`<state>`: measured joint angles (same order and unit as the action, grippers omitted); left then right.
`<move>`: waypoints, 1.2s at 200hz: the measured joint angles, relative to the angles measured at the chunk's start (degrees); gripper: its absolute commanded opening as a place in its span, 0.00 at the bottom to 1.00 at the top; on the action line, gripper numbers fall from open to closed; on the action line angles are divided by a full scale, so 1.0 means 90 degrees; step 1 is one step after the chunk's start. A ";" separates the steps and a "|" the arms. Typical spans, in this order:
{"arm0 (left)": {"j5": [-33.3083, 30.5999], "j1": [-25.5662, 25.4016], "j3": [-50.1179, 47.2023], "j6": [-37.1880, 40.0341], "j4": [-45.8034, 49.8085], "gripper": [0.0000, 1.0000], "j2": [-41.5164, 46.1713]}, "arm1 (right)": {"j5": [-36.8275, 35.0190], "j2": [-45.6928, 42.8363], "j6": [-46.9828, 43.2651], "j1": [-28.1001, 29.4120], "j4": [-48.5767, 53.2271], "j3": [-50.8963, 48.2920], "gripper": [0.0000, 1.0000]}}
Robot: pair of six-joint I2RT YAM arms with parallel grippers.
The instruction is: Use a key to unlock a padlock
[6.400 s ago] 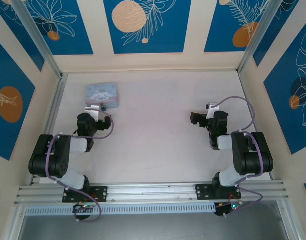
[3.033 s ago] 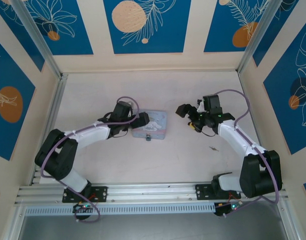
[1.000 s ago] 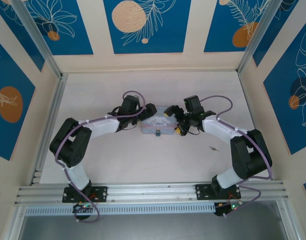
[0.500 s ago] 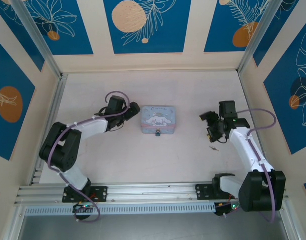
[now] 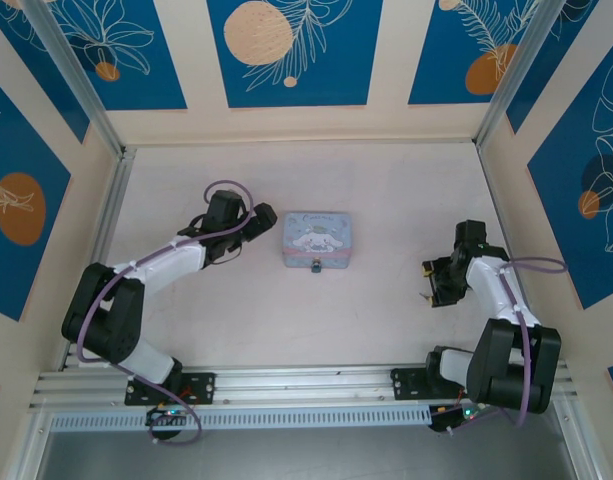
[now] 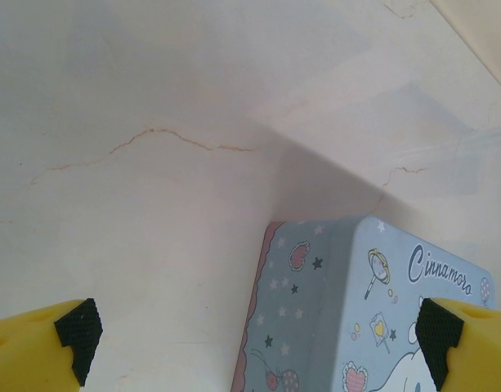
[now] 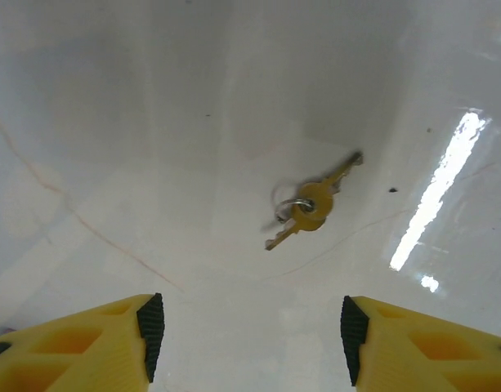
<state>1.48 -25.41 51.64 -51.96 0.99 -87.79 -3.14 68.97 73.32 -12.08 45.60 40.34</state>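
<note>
Cream walls [image 5: 386,60] with blue leaf panels are closing in the pale worktop [image 5: 366,330] on three sides. You are working with two small brass keys [image 7: 309,202] on one ring, lying flat at about 4 o'clock from the cartoon-printed tin box [image 5: 317,240] and well apart from it.

The right gripper [image 7: 250,327] is hovering just over them, its jaws standing apart with nothing between. In the right wrist view the keys are sitting ahead of the gap, toward 1 o'clock. Their long axis is running from 8 o'clock to 2 o'clock, slantwise to the line between the pads [image 7: 149,324]. By my judgement you are needing a small shift forward, and perhaps a wrist turn, before closing.

The padlock [image 5: 315,267], tiny and dark, is sitting at the tin box's 6 o'clock edge, facing the arm bases. The left gripper [image 5: 258,220] is hovering just beside the tin box at its 9 o'clock side, jaws wide apart, so it is the nearer one for steadying the tin box.

Open worktop is lying between keys and padlock. The side wall at 3 o'clock is standing close to the right arm.
</note>
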 measured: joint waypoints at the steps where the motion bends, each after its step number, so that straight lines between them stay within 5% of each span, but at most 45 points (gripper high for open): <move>1: 0.0000 0.0000 0.0000 0.0002 0.0002 1.00 0.0000 | 0.0005 0.0000 0.0012 -0.0005 0.0002 -0.0002 0.58; 45: 0.0078 -0.0010 0.0000 0.0000 0.0012 1.00 0.0000 | 0.0039 0.0189 0.0500 -0.0085 -0.0068 -0.0034 0.48; 175: 0.0160 -0.0036 0.0097 0.0002 0.0017 1.00 -0.0143 | -0.0017 0.1154 0.1095 -0.0168 -0.0350 -0.0032 0.46; 240: 0.0163 -0.0039 0.0194 0.0010 0.0022 1.00 -0.0282 | -0.0131 0.1428 0.1192 -0.0177 -0.0508 -0.0032 0.34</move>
<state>2.94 -25.76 53.39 -51.88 1.19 -90.32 -4.32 81.82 84.05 -13.67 41.04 40.05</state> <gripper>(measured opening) 0.998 0.353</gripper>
